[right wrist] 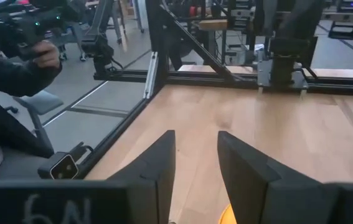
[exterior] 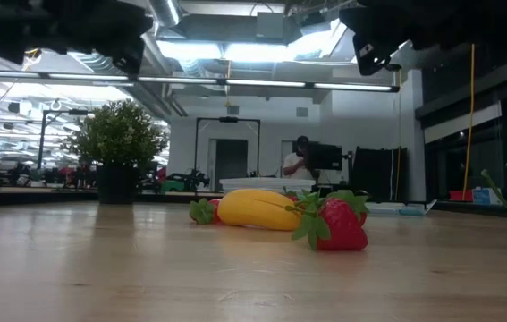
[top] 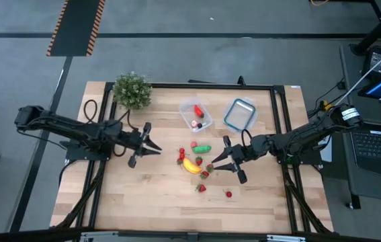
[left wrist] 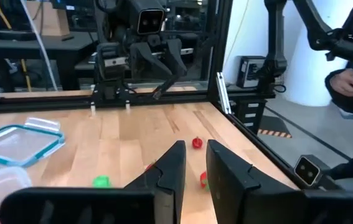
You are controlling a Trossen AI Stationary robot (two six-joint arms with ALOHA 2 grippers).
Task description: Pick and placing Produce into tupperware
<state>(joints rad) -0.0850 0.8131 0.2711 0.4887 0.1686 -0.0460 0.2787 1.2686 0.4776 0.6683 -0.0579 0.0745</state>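
The left end effector point(top: 156, 149) is positioned at 9 o'clock of the produce cluster, fingers parted by a narrow gap, nothing gripped. The right end effector point(top: 221, 160) is positioned at 3 o'clock, fingers apart, empty. The banana point(top: 191, 166) lies between them on the tabletop point(top: 150, 195). The tupperware point(top: 195, 115), at 12 o'clock, contains red pieces.

bare wood point(top: 143, 195) ahead, produce point(top: 195, 160) crowding centre

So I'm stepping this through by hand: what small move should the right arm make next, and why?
Probably lower the right gripper onto the banana. Its fingers stand apart with nothing between them, just right of the produce pile, and the tupperware holds only a few pieces.
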